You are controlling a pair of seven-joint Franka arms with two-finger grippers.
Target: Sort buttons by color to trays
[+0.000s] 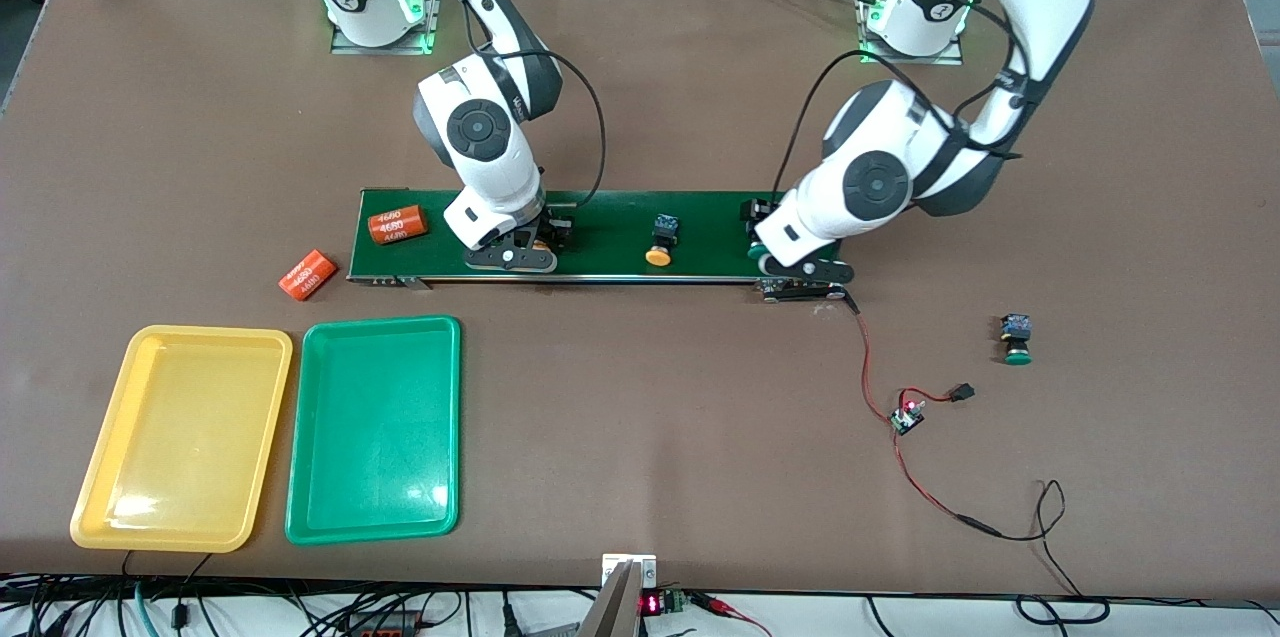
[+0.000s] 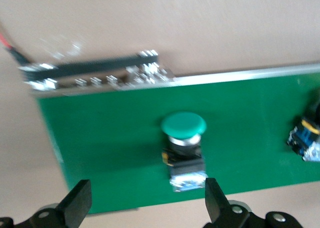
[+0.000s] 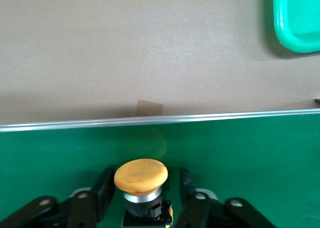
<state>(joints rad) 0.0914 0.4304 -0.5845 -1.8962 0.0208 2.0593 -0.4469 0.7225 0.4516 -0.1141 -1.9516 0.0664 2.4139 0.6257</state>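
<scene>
While your right gripper (image 3: pixel 142 198) closes around a yellow-capped button (image 3: pixel 141 177) on the conveyor belt (image 1: pixel 610 227), cap toward the front camera, both trays (image 1: pixel 180 437) lie nearer that camera. Your left gripper (image 2: pixel 145 208) moves spread above a green-capped button (image 2: pixel 183 130) lying likewise on the belt's other end.

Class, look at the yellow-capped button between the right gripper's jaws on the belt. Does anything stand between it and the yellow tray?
Nothing visible blocks it. The yellow-capped button sits between the right gripper's jaws on the conveyor belt. Toward the yellow tray there is bare table; the green tray lies beside that route and could be passed over.
</scene>
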